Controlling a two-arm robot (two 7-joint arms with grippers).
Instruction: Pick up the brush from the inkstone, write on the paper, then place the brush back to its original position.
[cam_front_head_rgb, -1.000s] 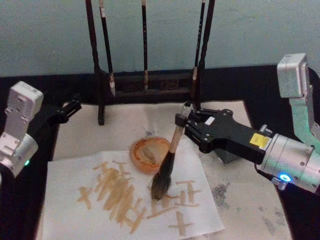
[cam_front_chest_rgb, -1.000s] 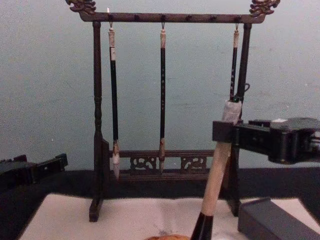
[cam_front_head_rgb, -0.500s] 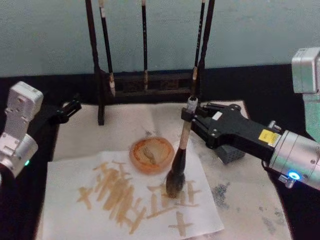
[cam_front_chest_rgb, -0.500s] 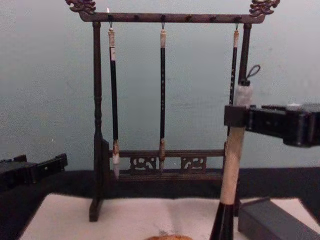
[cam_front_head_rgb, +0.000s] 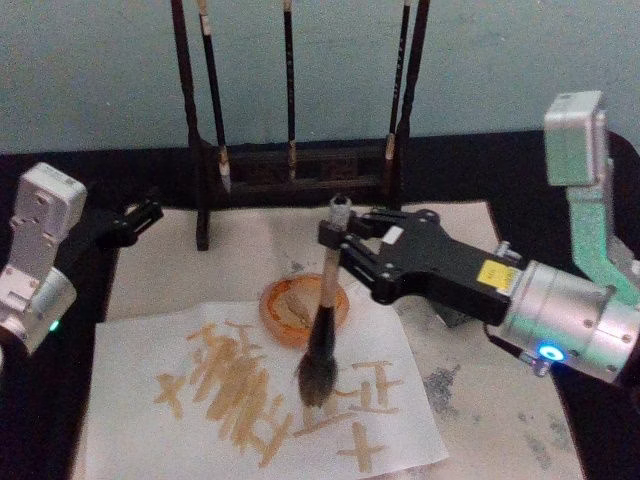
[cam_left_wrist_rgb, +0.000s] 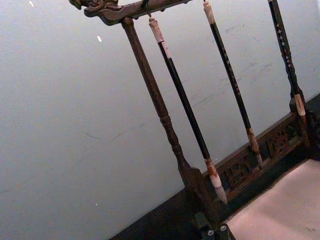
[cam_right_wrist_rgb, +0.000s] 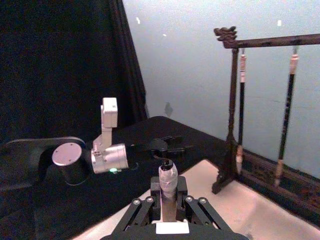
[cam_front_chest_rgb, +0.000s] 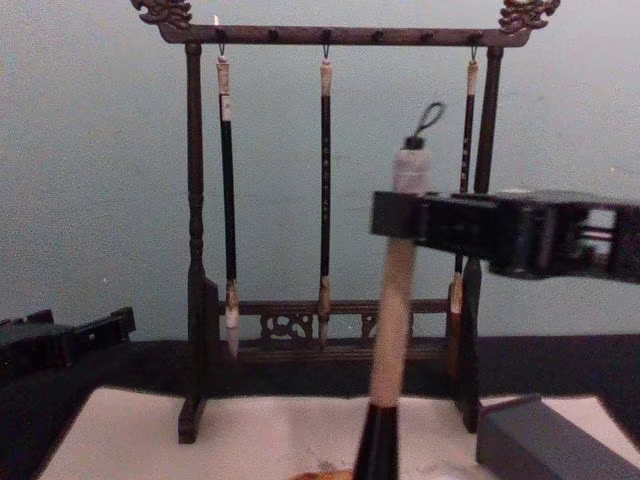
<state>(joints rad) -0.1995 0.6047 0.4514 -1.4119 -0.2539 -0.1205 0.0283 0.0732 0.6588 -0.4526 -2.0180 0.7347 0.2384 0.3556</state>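
Note:
My right gripper (cam_front_head_rgb: 335, 240) is shut on the pale upper handle of the brush (cam_front_head_rgb: 322, 340), which hangs nearly upright. Its bushy bristle head is down at the paper (cam_front_head_rgb: 130, 440), just left of a group of tan strokes. The chest view shows the same grip (cam_front_chest_rgb: 395, 215) on the brush (cam_front_chest_rgb: 392, 320), with the cord loop on top. The handle end also stands between the fingers in the right wrist view (cam_right_wrist_rgb: 167, 192). The inkstone (cam_front_chest_rgb: 545, 440) lies at the right, mostly hidden behind the right gripper in the head view. My left gripper (cam_front_head_rgb: 140, 215) is parked open at the left.
A carved wooden rack (cam_front_chest_rgb: 330, 35) with three thin brushes stands at the back of the sheet. A round orange dish (cam_front_head_rgb: 292, 308) sits just behind the brush head. Black cloth borders the felt mat (cam_front_head_rgb: 500, 410) on both sides.
The right gripper carried the brush first a little right, then left across the paper. The bristle head now sits left of the right-hand strokes. The left arm has not moved.

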